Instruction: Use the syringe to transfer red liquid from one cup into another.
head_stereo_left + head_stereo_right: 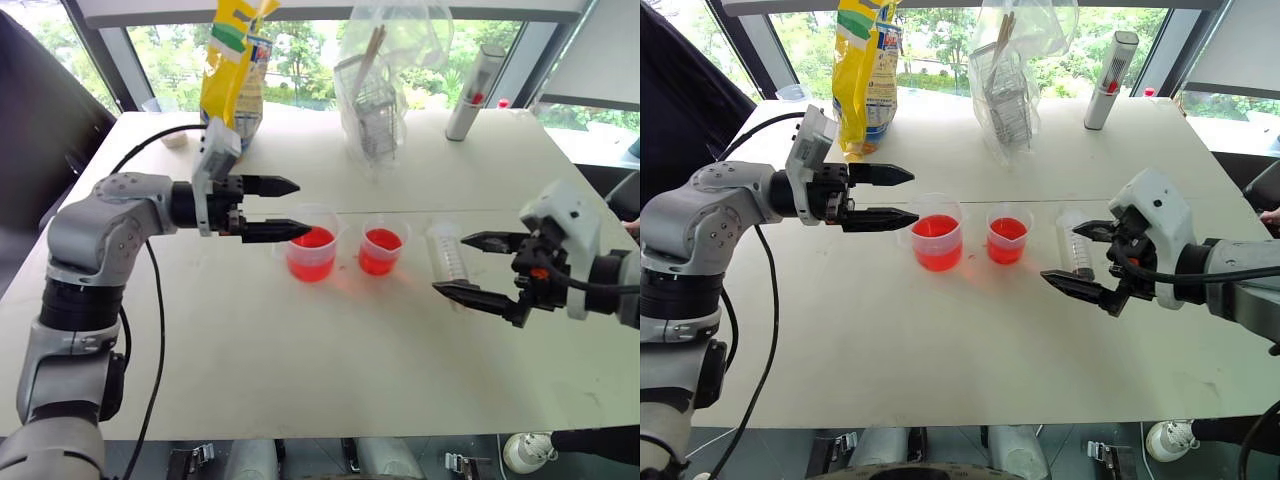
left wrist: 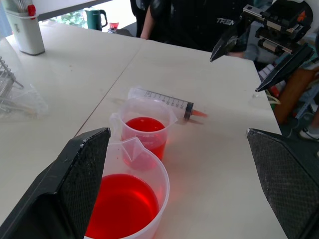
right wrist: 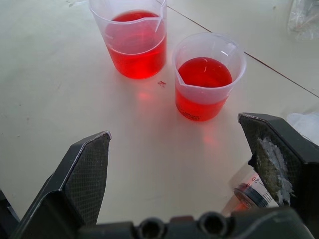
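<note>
Right now both claws hang released above the white desk (image 1: 300,370), holding nothing. Right claw (image 1: 478,266) hovers at the syringe (image 1: 447,253), jaws spread wide, one finger above it, one nearer the camera. Syringe lies flat on the desk, just right of the smaller cup (image 1: 381,245). Larger beaker (image 1: 312,243) stands left of that cup, close beside it; both hold red liquid (image 1: 311,239). Left claw (image 1: 296,209), fingers apart, points at the beaker's left rim. Further back: yellow bag (image 1: 234,70), clear plastic bag (image 1: 378,80), grey cylinder (image 1: 474,92).
</note>
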